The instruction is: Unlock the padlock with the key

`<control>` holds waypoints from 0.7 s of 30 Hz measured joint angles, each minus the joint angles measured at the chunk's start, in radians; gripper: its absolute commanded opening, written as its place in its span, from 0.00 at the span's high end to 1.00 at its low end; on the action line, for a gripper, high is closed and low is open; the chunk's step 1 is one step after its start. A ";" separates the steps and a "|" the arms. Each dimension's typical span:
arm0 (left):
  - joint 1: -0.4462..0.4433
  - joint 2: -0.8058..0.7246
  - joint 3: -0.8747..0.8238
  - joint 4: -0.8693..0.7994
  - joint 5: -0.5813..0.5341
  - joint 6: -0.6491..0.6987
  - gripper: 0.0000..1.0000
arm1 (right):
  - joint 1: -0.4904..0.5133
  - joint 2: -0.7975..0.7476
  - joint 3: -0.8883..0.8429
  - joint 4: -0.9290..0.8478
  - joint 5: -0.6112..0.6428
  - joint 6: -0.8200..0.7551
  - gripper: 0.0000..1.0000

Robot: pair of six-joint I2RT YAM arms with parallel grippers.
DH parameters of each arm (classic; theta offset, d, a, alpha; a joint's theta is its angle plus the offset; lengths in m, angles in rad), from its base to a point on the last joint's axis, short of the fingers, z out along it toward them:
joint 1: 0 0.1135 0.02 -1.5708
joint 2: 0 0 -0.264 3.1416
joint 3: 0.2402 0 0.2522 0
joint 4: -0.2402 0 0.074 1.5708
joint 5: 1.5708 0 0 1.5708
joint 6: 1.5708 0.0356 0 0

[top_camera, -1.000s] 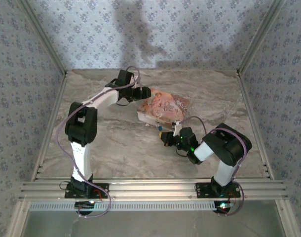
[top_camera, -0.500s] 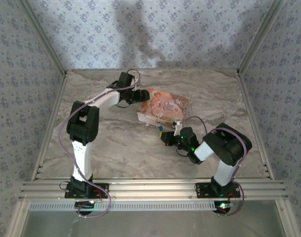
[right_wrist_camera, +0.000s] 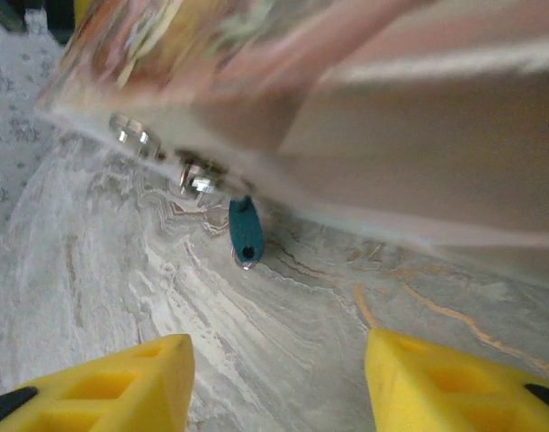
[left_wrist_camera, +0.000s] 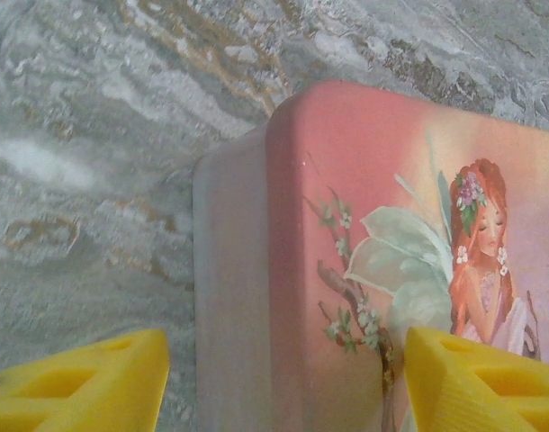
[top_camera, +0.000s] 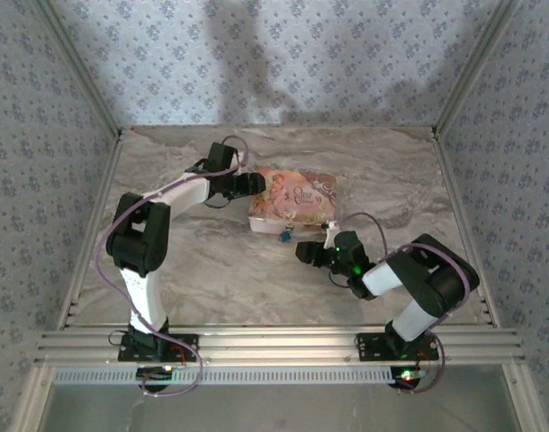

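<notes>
The padlock (right_wrist_camera: 246,232) is a tiny blue lock hanging from a metal clasp (right_wrist_camera: 195,181) on the front edge of the pink illustrated box (top_camera: 295,196). In the top view the padlock (top_camera: 283,236) lies just off the box's near edge. My right gripper (right_wrist_camera: 279,387) is open and low over the table, short of the padlock, with nothing between its fingers; from above the right gripper (top_camera: 302,250) is to the right of the lock. My left gripper (left_wrist_camera: 285,382) is open astride the box's left corner (left_wrist_camera: 283,117); in the top view the left gripper (top_camera: 256,184) is at the box's left end. The key is hidden.
The marble table (top_camera: 211,270) is framed by aluminium rails, with papered walls on three sides. The box lies mid-table between both arms. The right arm's cable (top_camera: 369,220) loops above its wrist.
The right arm has drawn back to the right, uncovering the blue padlock at the box's edge. The left gripper has shifted slightly left and nearer, and the box has turned a little.
</notes>
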 measured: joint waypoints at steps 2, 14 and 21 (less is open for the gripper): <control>0.000 -0.033 -0.048 0.015 -0.003 -0.013 0.32 | -0.024 -0.034 0.000 -0.029 -0.019 -0.018 0.35; -0.010 -0.163 -0.212 0.062 -0.059 -0.060 0.32 | -0.137 -0.044 0.097 -0.116 -0.184 -0.087 0.28; -0.019 -0.203 -0.258 0.068 -0.072 -0.078 0.32 | -0.152 -0.032 0.106 -0.077 -0.224 -0.111 0.28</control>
